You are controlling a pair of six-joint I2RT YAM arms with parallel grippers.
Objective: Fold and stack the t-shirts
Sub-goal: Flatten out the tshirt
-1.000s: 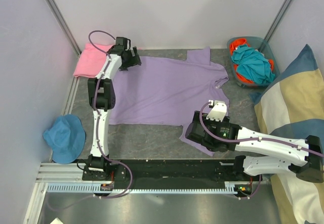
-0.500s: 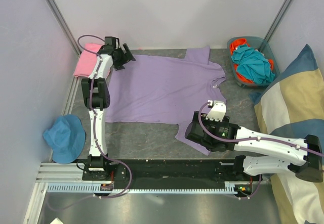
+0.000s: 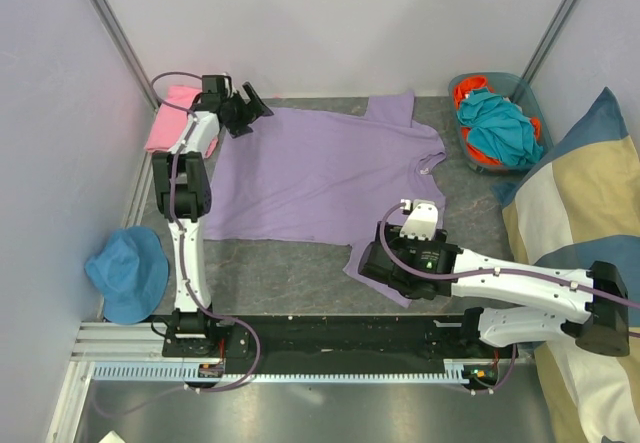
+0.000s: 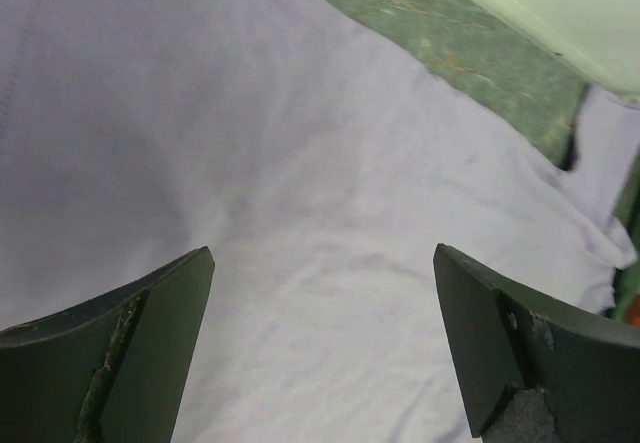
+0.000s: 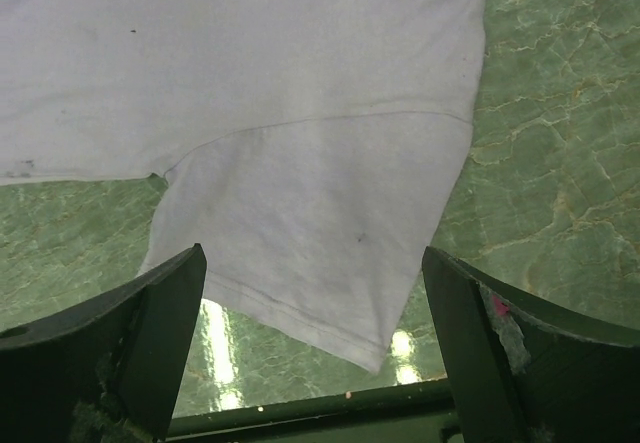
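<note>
A lavender t-shirt [image 3: 320, 173] lies spread flat on the green marbled table. A folded pink t-shirt [image 3: 170, 123] lies at the far left corner. My left gripper [image 3: 252, 109] is open and empty over the lavender shirt's far left corner; its view shows only lavender cloth [image 4: 300, 193] between the fingers. My right gripper [image 3: 362, 261] is open and empty over the shirt's near sleeve [image 3: 385, 273]. In the right wrist view that sleeve [image 5: 320, 233] lies flat between the open fingers, its hem towards the table's near edge.
A grey basket [image 3: 530, 103] of teal and orange clothes stands at the far right. A striped blue, cream and tan cushion [image 3: 585, 223] fills the right side. A blue hat [image 3: 128, 271] lies at the near left. Walls close the back and sides.
My left gripper has risen a little and turned, and is still open. My right gripper has stayed over the near sleeve.
</note>
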